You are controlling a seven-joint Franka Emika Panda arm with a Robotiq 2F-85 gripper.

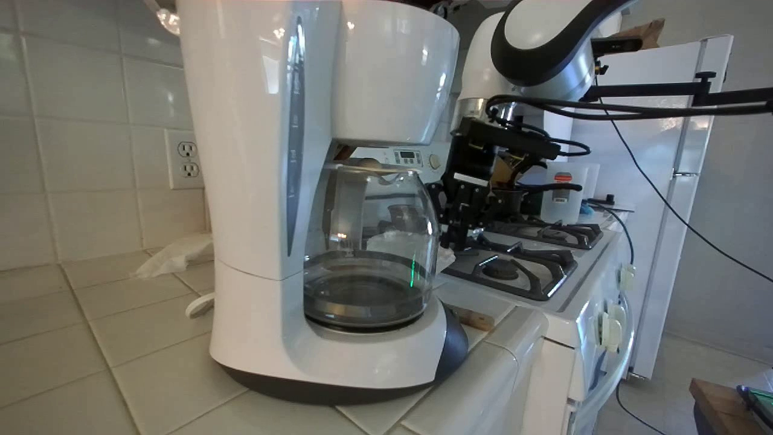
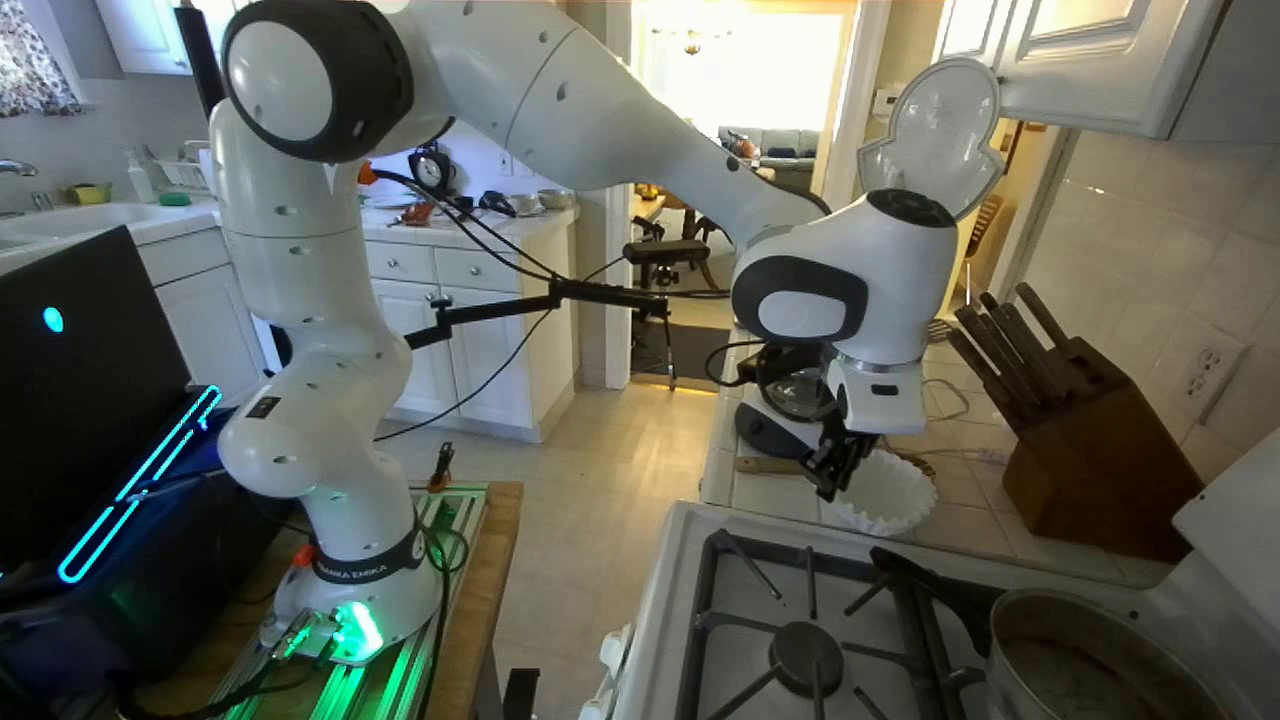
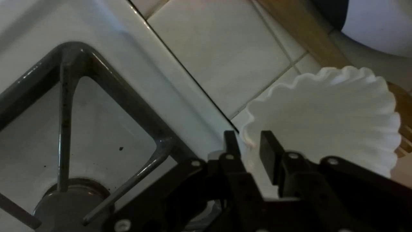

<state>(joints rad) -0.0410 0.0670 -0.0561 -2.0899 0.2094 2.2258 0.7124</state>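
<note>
A white fluted paper coffee filter [image 3: 322,119] lies open side up on the tiled counter beside the stove; it also shows in an exterior view [image 2: 893,495]. My gripper [image 3: 248,133] is open, its fingers pointing down at the stove-side edge of the filter. In the wrist view the filter's rim passes between the two fingertips; I cannot tell whether they touch it. The gripper shows in both exterior views [image 1: 454,238] [image 2: 832,485]. A white coffee maker [image 1: 253,181] with a glass carafe [image 1: 374,241] stands close by, its lid [image 2: 935,130] raised.
A gas stove [image 2: 665,590] with black grates [image 3: 128,96] adjoins the counter. A pot [image 2: 1090,650] stands on it. A knife block [image 2: 1110,460] stands near the wall. A wooden handle [image 3: 305,35] lies between filter and coffee maker. A brown item [image 3: 406,129] lies partly under the filter.
</note>
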